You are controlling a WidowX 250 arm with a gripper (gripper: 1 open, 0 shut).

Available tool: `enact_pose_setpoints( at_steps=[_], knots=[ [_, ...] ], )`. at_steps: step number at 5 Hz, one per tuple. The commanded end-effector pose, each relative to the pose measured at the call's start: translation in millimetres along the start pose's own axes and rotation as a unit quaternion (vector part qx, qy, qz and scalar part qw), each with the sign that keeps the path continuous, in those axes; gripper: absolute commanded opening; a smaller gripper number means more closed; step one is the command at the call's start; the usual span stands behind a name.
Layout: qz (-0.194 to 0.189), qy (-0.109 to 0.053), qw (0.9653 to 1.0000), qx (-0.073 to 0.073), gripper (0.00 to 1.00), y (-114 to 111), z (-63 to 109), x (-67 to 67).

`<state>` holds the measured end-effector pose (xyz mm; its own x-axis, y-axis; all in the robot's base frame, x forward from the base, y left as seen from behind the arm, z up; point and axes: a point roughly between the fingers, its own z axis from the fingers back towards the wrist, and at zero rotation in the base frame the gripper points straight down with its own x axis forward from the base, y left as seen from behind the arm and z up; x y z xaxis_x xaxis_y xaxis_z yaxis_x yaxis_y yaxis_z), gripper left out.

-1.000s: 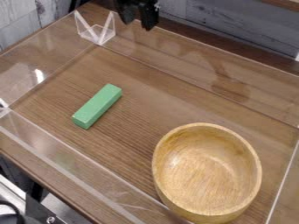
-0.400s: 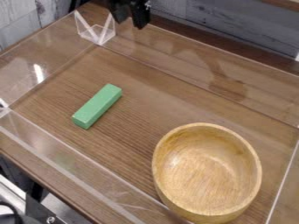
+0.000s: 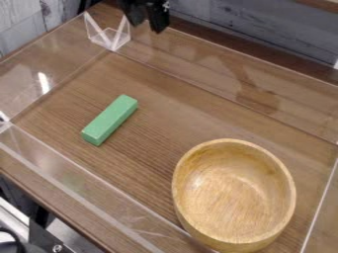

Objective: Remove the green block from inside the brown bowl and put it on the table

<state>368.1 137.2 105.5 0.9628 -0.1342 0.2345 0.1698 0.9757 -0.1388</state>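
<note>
The green block (image 3: 110, 120) lies flat on the table (image 3: 199, 104), left of centre, with nothing touching it. The brown bowl (image 3: 235, 193) stands at the front right, and its wooden inside shows nothing in it. My gripper (image 3: 146, 14) hangs at the top edge of the view, far behind the block. Only its dark fingertips show; they stand apart, open, with nothing between them.
Clear acrylic walls (image 3: 53, 178) edge the tabletop on all sides. A small clear acrylic piece (image 3: 109, 35) stands at the back left corner, just below the gripper. A grey plank wall (image 3: 278, 25) runs behind the table.
The gripper has edged slightly to the left along the top edge. The block and the bowl have not moved.
</note>
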Motion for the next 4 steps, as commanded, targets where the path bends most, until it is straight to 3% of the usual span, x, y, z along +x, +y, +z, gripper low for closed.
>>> enact_pose_setpoints(
  at_steps=[1, 4],
  knots=[
    [-0.009, -0.035, 0.9991, 0.021, 1.00, 1, 26.9, 6.5],
    [0.002, -0.023, 0.9994, 0.024, 1.00, 8, 23.5, -25.0]
  ],
)
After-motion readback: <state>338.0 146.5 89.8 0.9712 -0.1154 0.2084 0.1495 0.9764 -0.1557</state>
